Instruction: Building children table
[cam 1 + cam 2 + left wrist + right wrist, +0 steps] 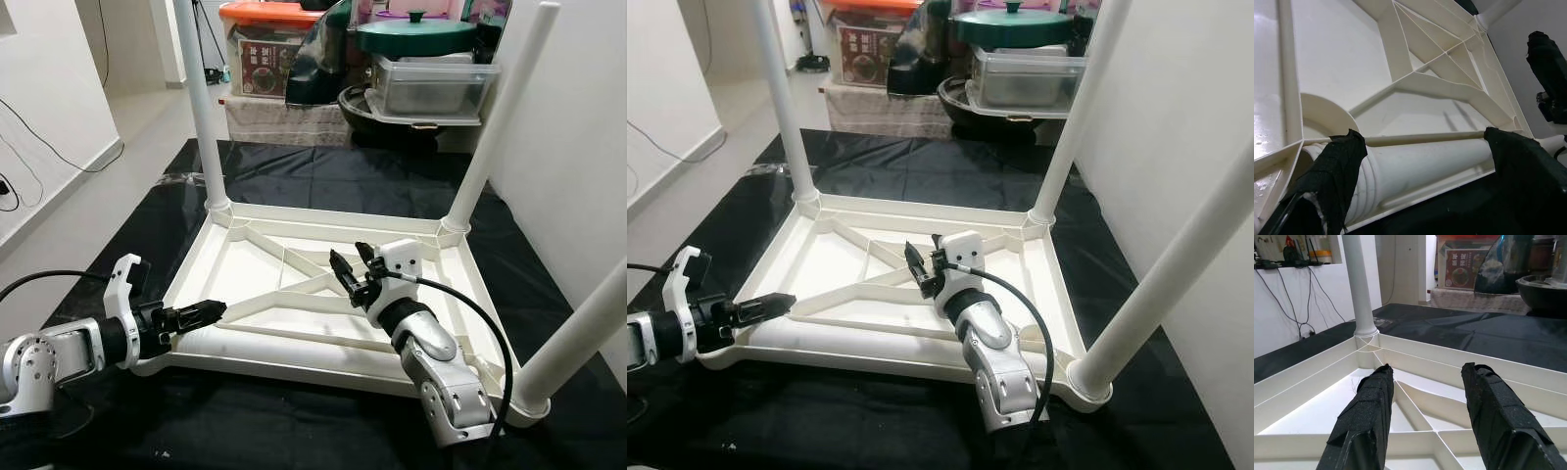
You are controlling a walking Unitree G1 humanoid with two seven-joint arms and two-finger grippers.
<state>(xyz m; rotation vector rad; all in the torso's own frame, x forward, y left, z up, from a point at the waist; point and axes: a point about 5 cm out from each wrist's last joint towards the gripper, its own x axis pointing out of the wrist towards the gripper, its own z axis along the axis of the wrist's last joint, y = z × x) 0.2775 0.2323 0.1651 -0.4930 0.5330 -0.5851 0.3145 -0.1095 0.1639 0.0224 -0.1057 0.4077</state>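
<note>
Right hand point(353, 266) open over ribbed white plastic table point(245, 257), left hand point(1415, 161) spread above smooth loose leg point(1425, 164).

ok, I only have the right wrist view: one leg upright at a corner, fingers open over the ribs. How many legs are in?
Observer: Three stand in the upturned table: far left leg, far right leg, near right leg.
Operator: Fourth?
Observer: The fourth leg lies flat inside the near rim.
Operator: Left arm?
Observer: The left gripper is at that leg's near-left end, open, not closed on it.
</note>
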